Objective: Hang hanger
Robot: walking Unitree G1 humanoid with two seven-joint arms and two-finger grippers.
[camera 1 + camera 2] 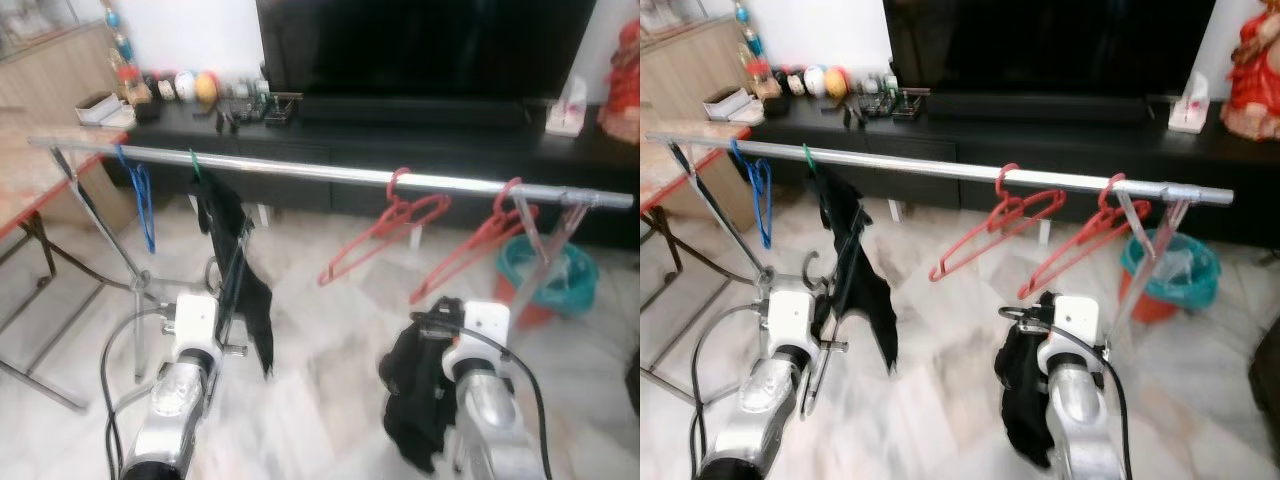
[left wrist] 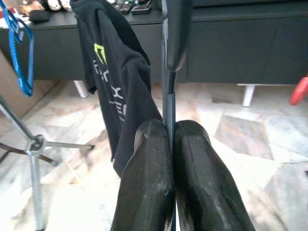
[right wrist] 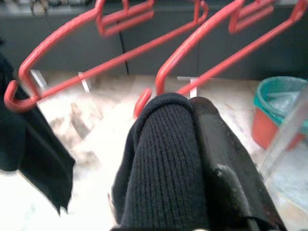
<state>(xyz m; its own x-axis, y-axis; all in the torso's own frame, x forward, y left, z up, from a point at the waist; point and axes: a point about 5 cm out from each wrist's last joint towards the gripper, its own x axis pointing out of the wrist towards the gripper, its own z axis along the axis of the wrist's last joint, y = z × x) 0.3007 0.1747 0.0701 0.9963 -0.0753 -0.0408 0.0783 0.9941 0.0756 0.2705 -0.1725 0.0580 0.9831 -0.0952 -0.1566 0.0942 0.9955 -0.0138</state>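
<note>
This is a living room in a home. A big black TV (image 1: 420, 45) stands on a long, low black cabinet (image 1: 400, 150) by the wall. Small things sit on the cabinet: round balls (image 1: 195, 88), little boxes and a white tissue box (image 1: 568, 110). The floor (image 1: 320, 390) is pale shiny stone tile. A metal drying rack (image 1: 330, 172) stands in front of the TV. On its bar hang a blue hanger (image 1: 143, 205), two red hangers (image 1: 385, 235) and a black shirt (image 1: 232, 265). A teal and orange bucket (image 1: 550, 280) sits on the floor near the rack.
</note>
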